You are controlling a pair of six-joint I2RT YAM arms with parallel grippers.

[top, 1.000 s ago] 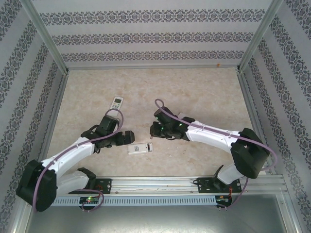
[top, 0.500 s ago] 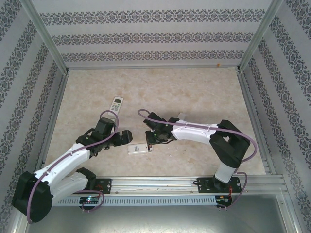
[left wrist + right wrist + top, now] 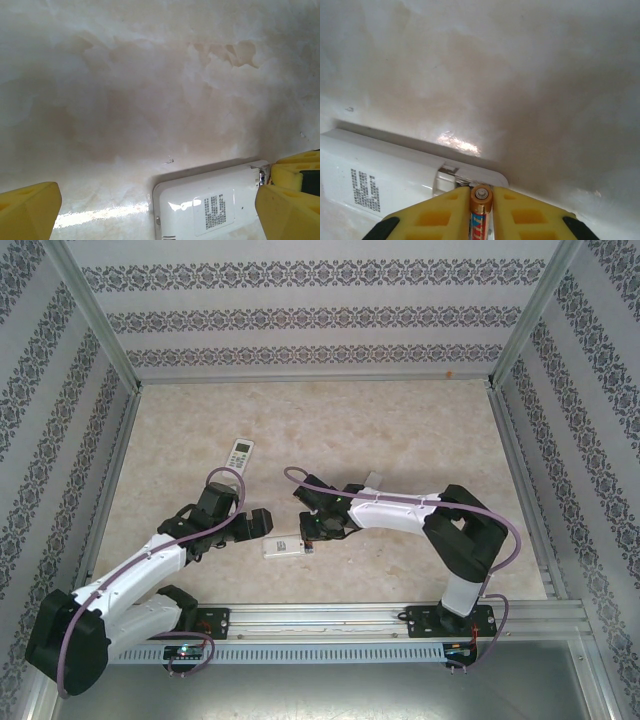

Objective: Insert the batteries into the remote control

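Yellow foam pads of the right gripper are clamped on one battery. Its coppery end cap points forward, and the blue body with red lettering runs back between the pads.

- The battery tip hangs just over the open bay at the end of the remote control. A metal contact shows there. Can't tell whether the battery touches it.
- The remote lies back-up on the table, printed label showing.
- From above: remote control near the front middle, with the right gripper at its right end and the left gripper at its left end.
- Left gripper: jaws wide apart, nothing held, one pad on either side of the remote's end.
- A second remote lies buttons-up, well apart toward the back left.
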